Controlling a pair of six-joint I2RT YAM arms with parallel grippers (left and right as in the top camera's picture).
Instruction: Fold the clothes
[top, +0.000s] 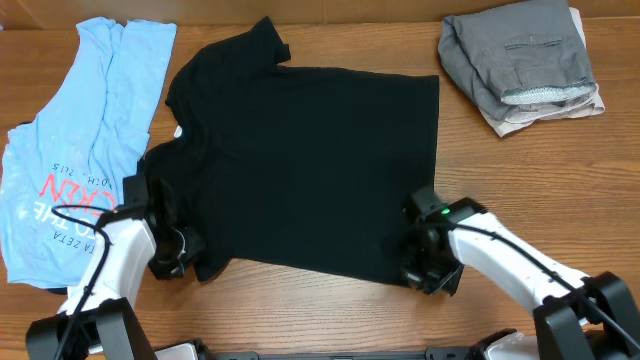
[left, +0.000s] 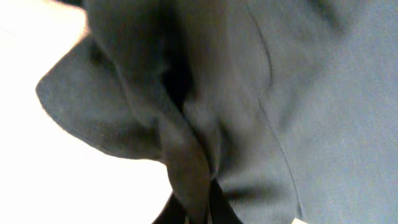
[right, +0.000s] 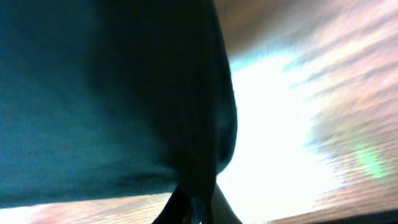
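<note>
My left gripper (left: 198, 208) is clamped tight on the black T-shirt (left: 298, 93). In its wrist view a ridge of dark cloth is pinched up between the two fingers and creases fan out from the nip. From overhead, that left gripper (top: 178, 255) sits at the near-left corner of the black T-shirt (top: 310, 160), on the near sleeve, with the cloth bunched a little around it. My right gripper (right: 196, 210) is likewise closed on the black T-shirt (right: 93, 93). The hem edge gathers into a fold that runs down between its fingers, and blurred wood grain shows to the right. Overhead, the right gripper (top: 418, 268) is at the shirt's near-right corner, where the hem meets the near side. Between the two grips the shirt lies spread flat across the middle of the table (top: 560, 190), with the neck to the left, the hem to the right and the other sleeve pointing to the far edge. A small white neck tag (top: 178, 131) shows at the collar. To the left, the light blue shirt (top: 90, 120) lies rumpled, its red-and-white lettering near my left arm and its right edge just beside the black collar. In the far-right corner, well apart, sits a folded pair of grey trousers (top: 520, 55) on top of something beige.
</note>
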